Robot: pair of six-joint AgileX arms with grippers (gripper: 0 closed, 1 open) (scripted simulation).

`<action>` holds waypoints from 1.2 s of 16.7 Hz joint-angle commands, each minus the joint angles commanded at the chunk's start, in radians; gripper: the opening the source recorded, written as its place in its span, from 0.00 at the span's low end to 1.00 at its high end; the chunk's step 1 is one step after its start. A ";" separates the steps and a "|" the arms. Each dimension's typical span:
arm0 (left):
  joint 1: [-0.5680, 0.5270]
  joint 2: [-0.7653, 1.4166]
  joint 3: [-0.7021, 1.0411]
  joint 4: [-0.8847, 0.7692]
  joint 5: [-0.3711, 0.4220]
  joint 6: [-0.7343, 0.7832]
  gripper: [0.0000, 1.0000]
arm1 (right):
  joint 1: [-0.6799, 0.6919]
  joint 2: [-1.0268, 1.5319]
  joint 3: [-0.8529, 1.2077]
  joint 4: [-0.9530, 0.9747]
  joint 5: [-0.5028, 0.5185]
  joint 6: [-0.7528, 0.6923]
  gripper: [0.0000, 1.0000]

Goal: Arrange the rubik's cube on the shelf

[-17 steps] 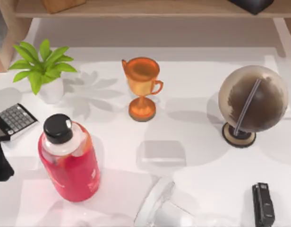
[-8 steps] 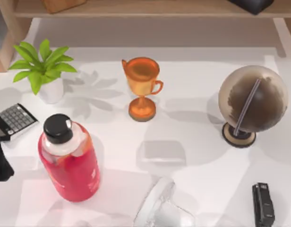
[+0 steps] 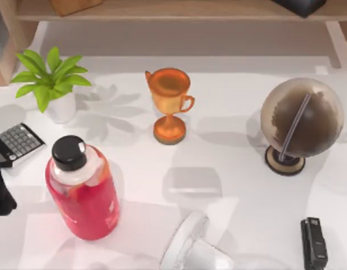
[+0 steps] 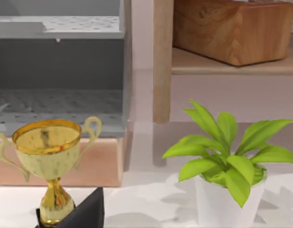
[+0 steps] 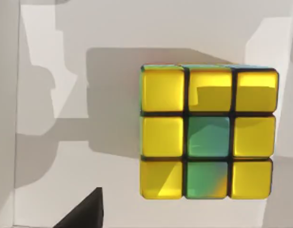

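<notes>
Cube (image 5: 208,131): lies flat on the white table, straight beneath your right wrist camera.
Right fingers: cannot tell.
Shelf (image 3: 179,11): far edge.

Trophy (image 3: 169,104) mid-table, globe (image 3: 300,121) right, plant (image 3: 49,79) left.

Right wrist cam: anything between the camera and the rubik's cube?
Nothing visible. The rubik's cube sits on the white tabletop in open view, its yellow and green face fully exposed. Only shadows lie beside it.
</notes>
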 joint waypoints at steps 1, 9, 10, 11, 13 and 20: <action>0.000 0.000 0.000 0.000 0.000 0.000 1.00 | 0.002 0.007 -0.001 -0.013 -0.001 0.008 1.00; 0.000 0.000 0.000 0.000 0.000 0.000 1.00 | 0.006 0.029 -0.023 0.027 0.000 0.014 1.00; 0.000 0.000 0.000 0.000 0.000 0.000 1.00 | 0.010 0.043 -0.036 0.056 0.001 0.017 1.00; 0.000 0.000 0.000 0.000 0.000 0.000 1.00 | 0.013 0.059 -0.050 0.090 0.001 0.021 1.00; 0.000 0.000 0.000 0.000 0.000 0.000 1.00 | 0.019 0.087 -0.071 0.138 0.003 0.027 1.00; 0.000 0.000 0.000 0.000 0.000 0.000 1.00 | 0.021 0.095 -0.074 0.146 0.003 0.029 0.77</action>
